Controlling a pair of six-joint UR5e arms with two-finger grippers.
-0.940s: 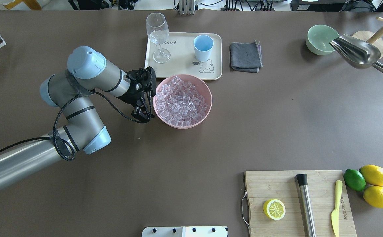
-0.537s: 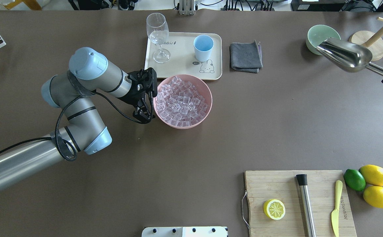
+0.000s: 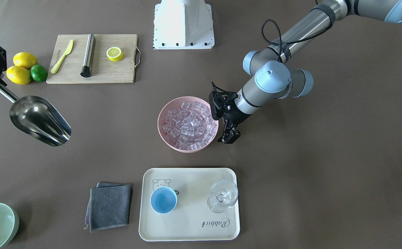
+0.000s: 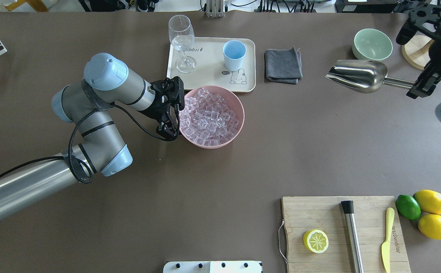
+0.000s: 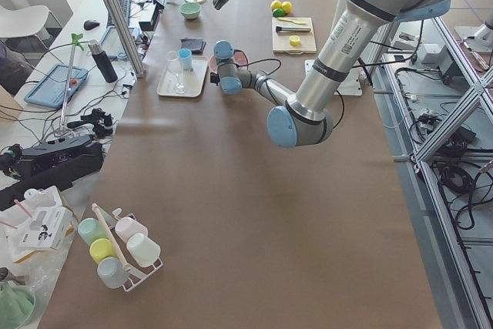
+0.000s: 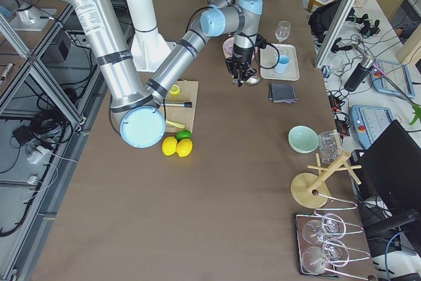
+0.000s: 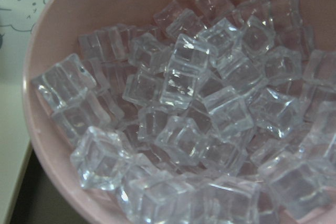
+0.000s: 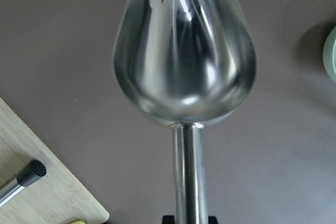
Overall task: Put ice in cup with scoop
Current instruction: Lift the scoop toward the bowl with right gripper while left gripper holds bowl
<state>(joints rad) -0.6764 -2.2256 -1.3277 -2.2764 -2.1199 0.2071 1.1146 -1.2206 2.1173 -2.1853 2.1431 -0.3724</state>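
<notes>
The pink bowl [image 4: 242, 113] is full of ice [image 4: 209, 115] and stands mid-table; the ice fills the left wrist view [image 7: 184, 103]. My left gripper [image 4: 169, 132] is open and touches the bowl's left rim; it also shows in the front view [image 3: 230, 137]. The light-blue cup [image 4: 234, 53] stands empty on the cream tray [image 4: 211, 77] behind the bowl. My right gripper [image 4: 419, 89] is shut on the handle of the steel scoop [image 4: 358, 76]. It holds the scoop in the air at the far right, mouth towards the bowl. The scoop is empty in the right wrist view [image 8: 184, 61].
A wine glass [image 4: 181, 41] stands on the tray beside the cup. A grey cloth [image 4: 283, 64] lies between tray and scoop, and a pale-green bowl [image 4: 372, 43] stands behind the scoop. A cutting board [image 4: 319, 212] with lemon half, steel cylinder and knife is at the near right, lemons and lime beside it.
My right arm has swung the scoop leftward and turned it level, away from the green bowl. My left gripper has shifted slightly right, up against the pink bowl's rim.
</notes>
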